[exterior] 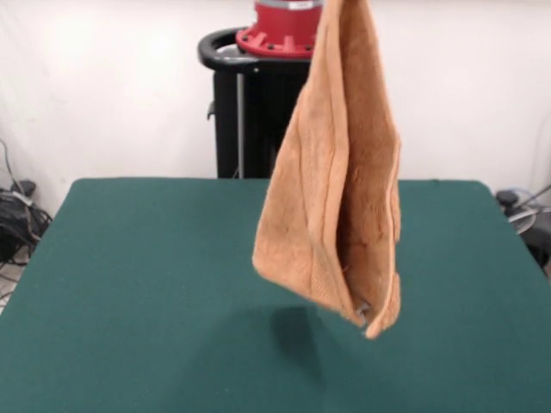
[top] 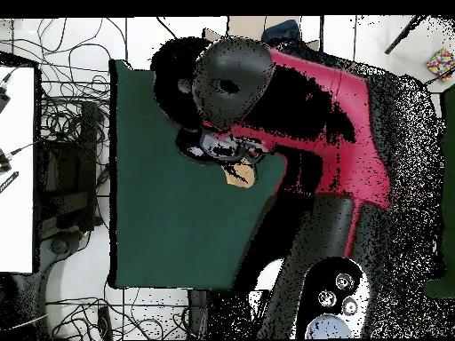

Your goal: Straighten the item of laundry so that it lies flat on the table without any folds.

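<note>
The orange-tan towel [exterior: 336,198] hangs in the air above the dark green table [exterior: 138,292], folded lengthwise on itself. Its top runs out of the front view at the upper edge, and its lowest corner stays clear of the table over a shadow. In the overhead view only a small orange patch of towel [top: 238,175] shows under the red and black arm [top: 329,115], above the table [top: 169,222]. My gripper [top: 233,162] sits right above that patch, mostly hidden by the arm, and holds the towel by its top. The front view does not show the gripper.
The black pedestal with its red base [exterior: 250,112] stands behind the table's far edge. Cables [exterior: 17,215] lie on the floor beside the table. In the overhead view, cables [top: 62,133] and a white surface [top: 18,169] lie off the table's side.
</note>
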